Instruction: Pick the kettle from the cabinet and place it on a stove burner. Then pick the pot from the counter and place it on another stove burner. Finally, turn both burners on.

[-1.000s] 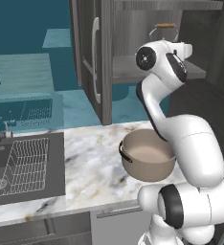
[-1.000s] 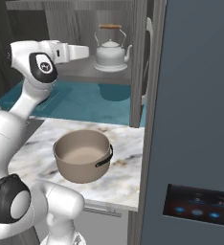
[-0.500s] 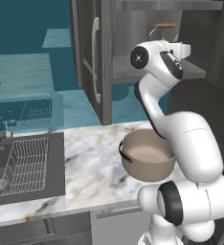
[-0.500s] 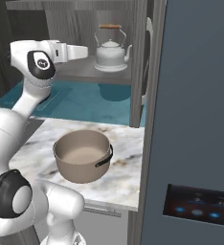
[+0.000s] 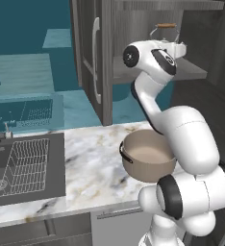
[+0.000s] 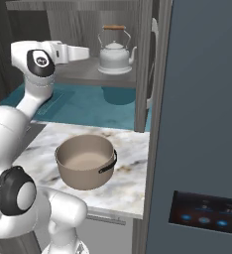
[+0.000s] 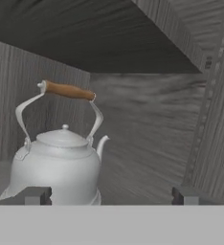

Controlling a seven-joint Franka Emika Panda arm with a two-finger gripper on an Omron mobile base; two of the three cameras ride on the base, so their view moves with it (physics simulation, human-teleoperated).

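Kettle (image 5: 165, 36) stands on the cabinet (image 5: 97, 57) shelf, behind the arm; the pot (image 5: 148, 154) sits empty on the table (image 5: 90, 168). From the left, the gripper (image 6: 86, 52) reaches toward it. Hand view: jaws wide, holding nothing, kettle just ahead.

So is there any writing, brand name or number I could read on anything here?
None that can be read.
Dark panel on the tall grey front: small glowing blue marks, too blurred to read.
Kettle, pot, cabinet: no lettering.
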